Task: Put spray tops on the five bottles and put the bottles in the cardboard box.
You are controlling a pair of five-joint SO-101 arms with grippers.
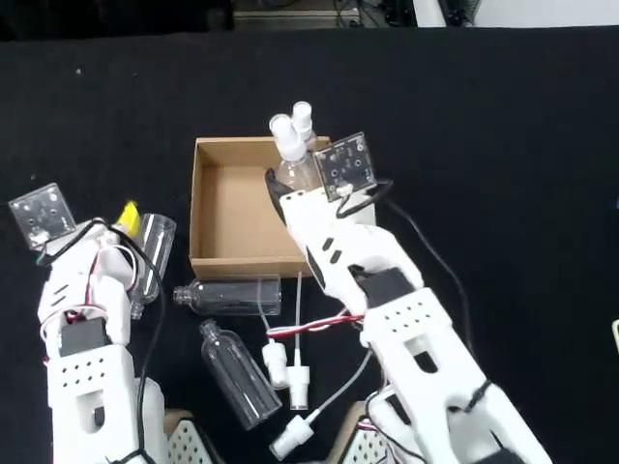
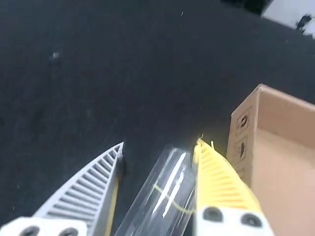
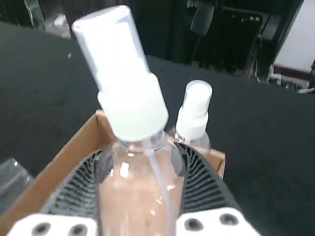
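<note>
Ribbed black plastic of my right fingers [image 3: 78, 189] was clamped on a clear bottle [image 3: 135, 182], round-shouldered, with a white spray top [image 3: 125, 93] on its neck and a thin tube running down inside. I held it upright over the far corner of the box [image 1: 247, 263], plain brown cardboard, square and open at the top. Just behind it a second capped bottle [image 3: 194, 123] stood at that same corner.

My left fingers [image 2: 216, 179], one yellow and one grey, both ribbed and tapering, were apart, with a bare bottle [image 2: 162, 196] lying below them on the matte black desk [image 1: 484, 145], just beside the box's side wall. The yellow one was above its smooth clear wall; the grey one stood slightly off it.

In front of the box, a flat bottle [image 1: 227, 295] lay along the near wall, and a slanted bottle [image 1: 237, 372] lay closer to my arms. Next to these lay three loose tops [image 1: 298, 385], white, each trailing its thin tube.
</note>
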